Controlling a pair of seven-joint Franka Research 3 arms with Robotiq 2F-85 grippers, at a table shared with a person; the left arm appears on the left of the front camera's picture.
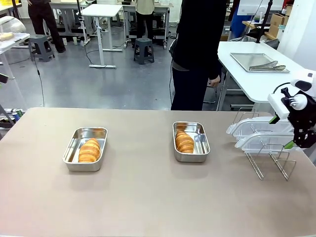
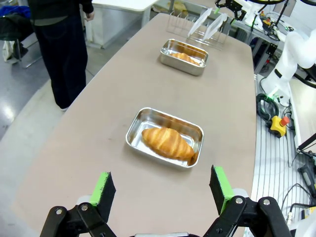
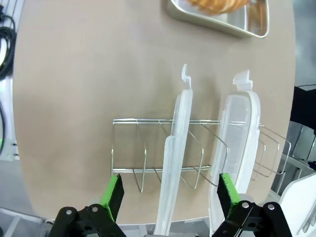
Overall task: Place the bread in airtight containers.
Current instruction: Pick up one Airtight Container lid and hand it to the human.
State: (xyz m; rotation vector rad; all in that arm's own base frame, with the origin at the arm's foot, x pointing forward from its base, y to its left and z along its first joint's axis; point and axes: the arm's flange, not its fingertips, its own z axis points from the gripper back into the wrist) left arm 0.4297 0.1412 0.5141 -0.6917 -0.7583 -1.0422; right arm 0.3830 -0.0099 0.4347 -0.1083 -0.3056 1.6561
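- A robotics lab with an open grey floor [image 1: 123,84].
- White workbenches [image 1: 101,10] and grey stools [image 1: 143,49] stand in rows.
- A white robot arm [image 2: 296,49] is mounted at the table's [image 2: 123,89] edge.
- A yellow emergency-stop box [image 2: 274,127] and coiled black cables [image 2: 261,101] lie beside the table.

Golden croissant [image 1: 89,150] in left steel pan [image 1: 92,133]; second croissant [image 1: 184,142] in right pan [image 1: 201,143]; both open.
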